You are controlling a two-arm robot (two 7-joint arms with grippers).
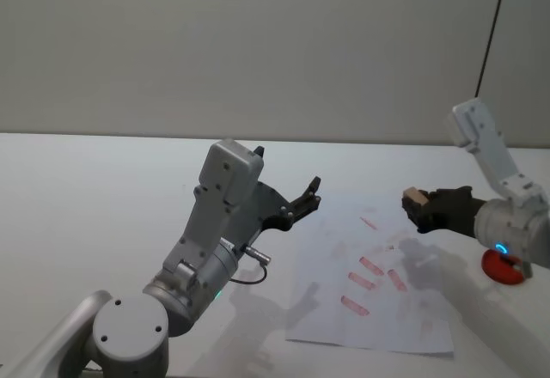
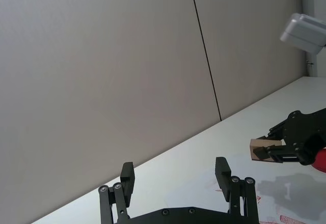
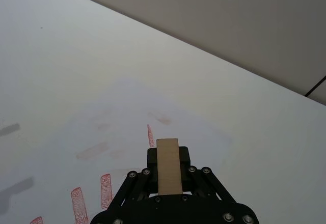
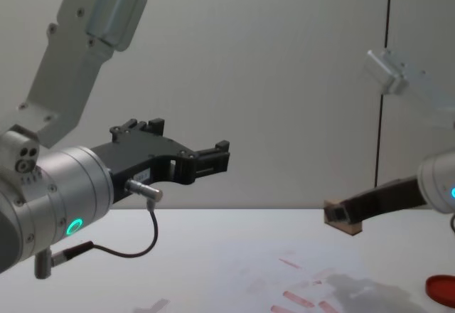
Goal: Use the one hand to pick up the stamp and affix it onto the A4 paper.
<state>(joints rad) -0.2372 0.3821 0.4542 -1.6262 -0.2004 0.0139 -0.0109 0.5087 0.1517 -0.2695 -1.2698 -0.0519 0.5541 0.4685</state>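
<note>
My right gripper (image 1: 414, 203), on the arm with the blue ring, is shut on the stamp (image 1: 415, 198), a pale tan wooden block. It hangs in the air above the right side of the A4 paper (image 1: 326, 309). The stamp (image 3: 168, 165) shows between the black jaws in the right wrist view, and as a small block (image 4: 341, 221) in the chest view. The A4 paper (image 3: 122, 112) carries several red marks. My left gripper (image 1: 308, 196), on the green-ring arm, is raised and open above the paper's left edge; its fingers (image 2: 223, 171) hold nothing.
A flat red round ink pad (image 1: 503, 268) lies on the white table (image 1: 86, 206) at the far right, under the right arm. A grey wall runs behind the table. A cable loops under the left wrist (image 4: 135, 245).
</note>
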